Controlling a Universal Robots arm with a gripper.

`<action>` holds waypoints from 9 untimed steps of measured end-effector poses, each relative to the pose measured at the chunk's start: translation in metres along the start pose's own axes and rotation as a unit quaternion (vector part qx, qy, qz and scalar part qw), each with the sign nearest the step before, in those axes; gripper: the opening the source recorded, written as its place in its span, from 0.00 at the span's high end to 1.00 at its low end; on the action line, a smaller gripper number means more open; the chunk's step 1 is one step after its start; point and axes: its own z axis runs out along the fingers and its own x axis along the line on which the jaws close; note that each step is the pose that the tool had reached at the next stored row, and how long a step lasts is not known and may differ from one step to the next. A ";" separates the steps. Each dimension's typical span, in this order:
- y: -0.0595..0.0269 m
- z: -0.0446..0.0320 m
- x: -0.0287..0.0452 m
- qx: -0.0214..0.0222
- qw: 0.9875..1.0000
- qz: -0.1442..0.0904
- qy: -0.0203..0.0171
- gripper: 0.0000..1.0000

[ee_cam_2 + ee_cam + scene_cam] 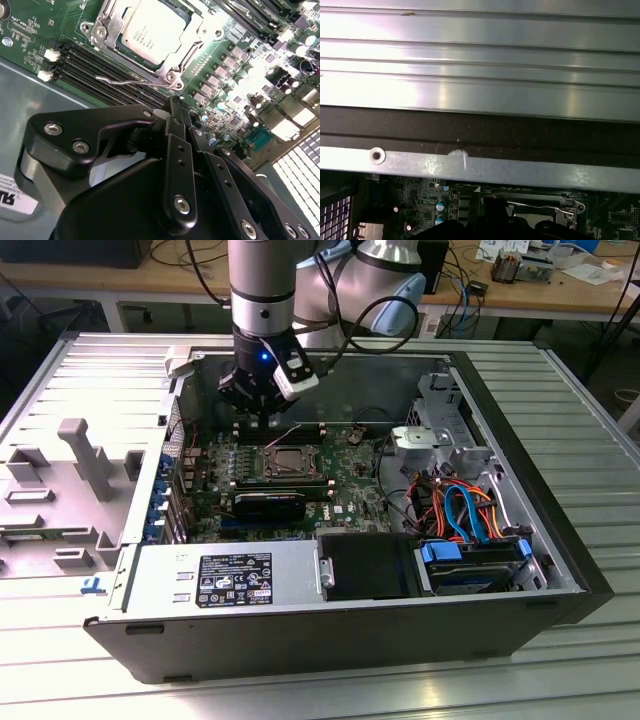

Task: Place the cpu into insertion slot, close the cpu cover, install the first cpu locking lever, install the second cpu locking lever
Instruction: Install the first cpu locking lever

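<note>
The cpu (pixel 150 32), a silver-grey square chip, lies in the insertion slot (pixel 172 76) on the green motherboard. The cpu cover (pixel 106 21), a silver frame, lies flat around the chip. A thin wire locking lever (pixel 122 80) juts out from the slot's edge over the black memory slots; it also shows in the first wrist view (pixel 540 204). My gripper (pixel 175 103) hovers just off that side of the slot, its black fingers pressed together with nothing between them. In the exterior view the gripper (pixel 262 410) hangs above the board behind the cpu (pixel 291 461).
The motherboard sits inside an open computer case (pixel 560 570) lying on a ribbed metal table. A power supply (pixel 225 575) and a drive bay with blue and orange cables (pixel 465 505) fill the near side. Small square chokes and capacitors stand close to the slot.
</note>
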 end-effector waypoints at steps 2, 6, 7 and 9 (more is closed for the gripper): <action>-0.0001 0.0028 0.0000 0.000 1.000 0.000 0.000 0.89; -0.0002 0.0053 -0.0001 0.000 1.000 0.000 0.000 0.89; -0.0002 0.0057 -0.0001 0.000 1.000 0.000 0.000 0.89; -0.0002 0.0068 -0.0002 -0.001 1.000 0.000 0.000 0.89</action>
